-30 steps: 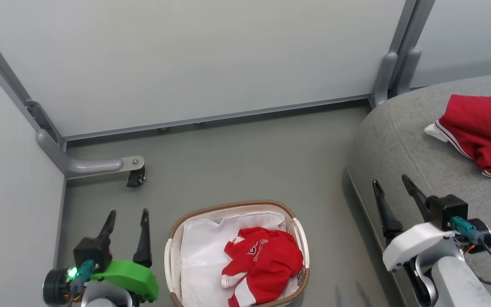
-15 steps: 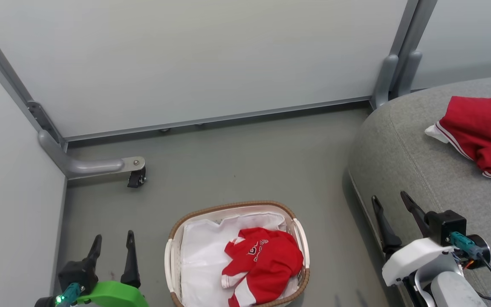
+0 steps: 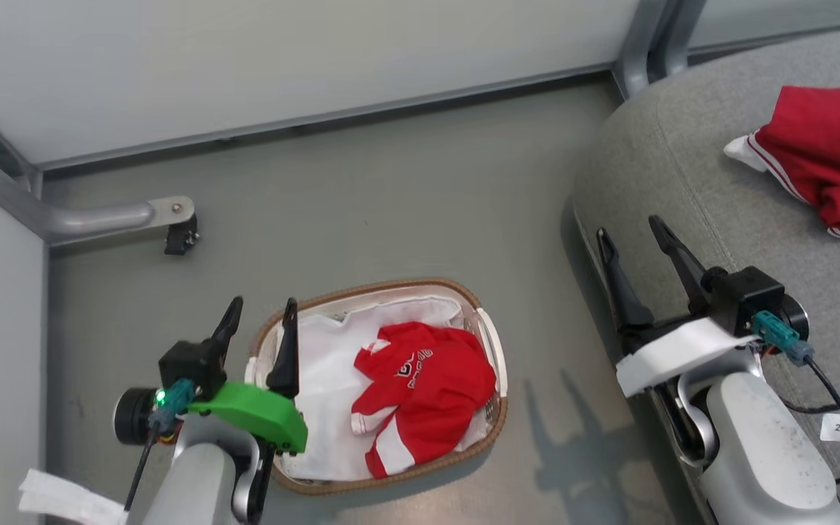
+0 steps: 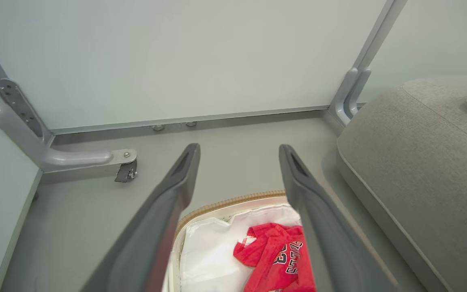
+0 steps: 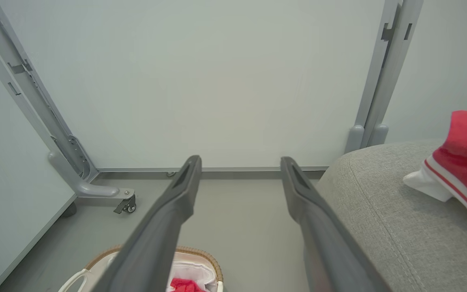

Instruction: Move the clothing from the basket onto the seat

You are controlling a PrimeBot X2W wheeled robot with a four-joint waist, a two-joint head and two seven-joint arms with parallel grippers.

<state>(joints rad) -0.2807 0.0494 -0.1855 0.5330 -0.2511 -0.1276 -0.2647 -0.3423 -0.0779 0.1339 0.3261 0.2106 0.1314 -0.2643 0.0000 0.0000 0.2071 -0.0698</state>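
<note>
A red garment (image 3: 420,383) with white lettering lies crumpled in the right half of the white basket (image 3: 489,343) on its white liner (image 3: 321,379); it also shows in the left wrist view (image 4: 280,259). A second red garment (image 3: 825,153) with white stripes rests on the grey seat (image 3: 682,168), seen too from the right wrist (image 5: 466,162). My left gripper (image 3: 259,313) stands open over the basket's left rim, holding nothing. My right gripper (image 3: 631,237) is open and empty above the seat's rounded front edge (image 5: 363,211).
A grey partition foot with a small black caster (image 3: 181,237) juts onto the floor at the far left. Pale panels and a grey upright post (image 3: 646,36) close off the back. Bare grey floor (image 3: 391,189) lies between basket, wall and seat.
The head camera has tilted down, shifting the whole picture. Both grippers stand higher in view than half a second ago, and the left one has come right, up to the basket's left rim.
</note>
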